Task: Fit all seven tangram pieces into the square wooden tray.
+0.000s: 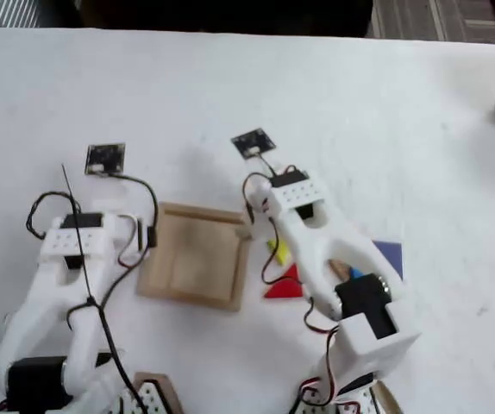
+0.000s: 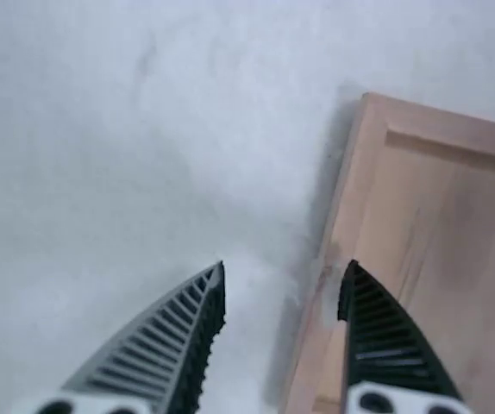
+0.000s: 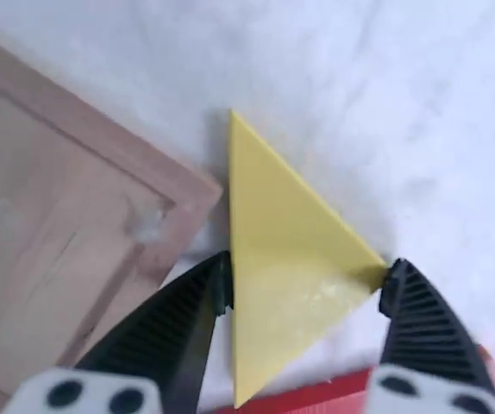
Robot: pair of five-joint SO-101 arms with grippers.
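Yellow triangle [image 3: 291,276] lies flat on the table, just beside the wooden tray's [image 3: 101,138] corner, with a red triangle [image 3: 316,398] right next to it. It looks thin, stiff and light, probably slick, so best pinched across its edges. The right gripper [image 3: 310,267] is spread wide, one finger either side of it, not visibly clamped. The left gripper [image 2: 285,269] hangs parted over the tray's rim.

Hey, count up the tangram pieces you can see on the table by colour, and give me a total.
Yellow triangle piece: 1
Red triangle piece: 1
Blue-violet flat piece: 1
Light blue piece: 1
Brown/orange piece: 1
Total: 5 showing, all lying outside the square wooden tray; the right arm may hide more.
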